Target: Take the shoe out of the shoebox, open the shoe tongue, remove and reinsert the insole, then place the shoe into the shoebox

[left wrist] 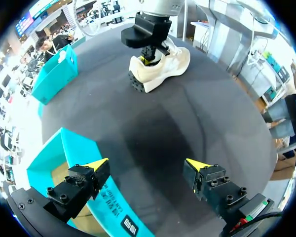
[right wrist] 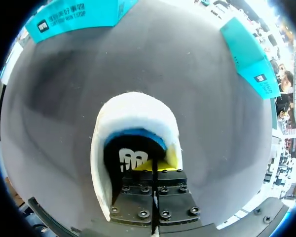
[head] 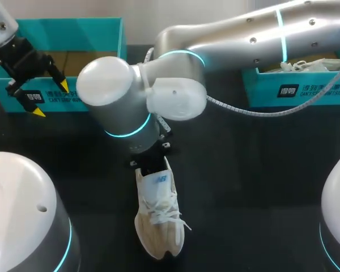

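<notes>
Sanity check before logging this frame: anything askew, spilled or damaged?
Nothing stands out. The shoe stands upright on its sole on the table, with no visible damage. The right gripper, fingers together, is down in its opening; the left gripper hangs open over the left shoebox's front wall.

I see the shoe (head: 158, 218), a cream-white sneaker with white laces, standing upright on its sole on the black desk (head: 249, 187). Its toe points toward the near edge and its heel toward the back. It is out of the box, near the middle of the desk. Inside the heel opening, the black insole (right wrist: 135, 138) with a white logo lies in place. The teal shoebox (head: 73, 27) sits open at the back left, well apart from the shoe, showing a brown cardboard floor.
</notes>
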You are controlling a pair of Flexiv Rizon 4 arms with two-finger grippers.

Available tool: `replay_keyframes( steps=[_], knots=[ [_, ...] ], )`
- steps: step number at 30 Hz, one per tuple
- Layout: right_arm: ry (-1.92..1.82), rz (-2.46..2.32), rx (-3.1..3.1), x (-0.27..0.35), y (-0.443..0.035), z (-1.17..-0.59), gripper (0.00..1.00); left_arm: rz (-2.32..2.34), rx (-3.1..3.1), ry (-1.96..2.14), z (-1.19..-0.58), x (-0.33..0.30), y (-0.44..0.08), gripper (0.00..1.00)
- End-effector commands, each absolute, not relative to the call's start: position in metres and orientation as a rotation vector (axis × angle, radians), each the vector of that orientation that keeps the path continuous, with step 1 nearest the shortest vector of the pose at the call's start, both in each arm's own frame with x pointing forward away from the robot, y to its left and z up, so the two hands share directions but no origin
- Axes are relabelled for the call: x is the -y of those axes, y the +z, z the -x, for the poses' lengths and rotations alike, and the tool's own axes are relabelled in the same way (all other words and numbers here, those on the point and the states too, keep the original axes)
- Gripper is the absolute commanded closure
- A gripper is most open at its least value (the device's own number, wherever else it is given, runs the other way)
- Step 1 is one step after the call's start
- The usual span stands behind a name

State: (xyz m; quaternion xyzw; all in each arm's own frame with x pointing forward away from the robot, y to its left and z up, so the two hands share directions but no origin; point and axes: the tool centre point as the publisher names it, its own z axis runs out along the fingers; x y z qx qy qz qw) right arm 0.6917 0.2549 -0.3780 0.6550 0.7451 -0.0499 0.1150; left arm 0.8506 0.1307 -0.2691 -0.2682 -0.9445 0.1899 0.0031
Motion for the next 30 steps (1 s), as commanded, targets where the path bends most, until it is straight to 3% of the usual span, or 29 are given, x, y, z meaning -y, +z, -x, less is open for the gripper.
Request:
replay_keyframes(
  steps=[1, 12, 26, 30],
  knots=[
    [-0.176, -1.982, -2.033, -0.272, -0.38, -0.686, 1.0, 0.841, 2.962, 0.592, -0.85, -0.131, -0.268, 0.0],
    [-0.096, -1.856, -1.943, -0.283, -0.338, -0.683, 1.0, 0.841, 2.962, 0.592, -0.85, -0.131, -0.268, 0.0],
    [-0.011, -1.775, -2.09, -0.27, -0.401, -0.717, 1.0, 0.841, 2.962, 0.592, -0.85, -0.131, -0.268, 0.0],
    [0.003, -1.807, -2.083, -0.27, -0.399, -0.71, 1.0, 0.841, 2.962, 0.592, -0.85, -0.131, -0.268, 0.0]
  ],
)
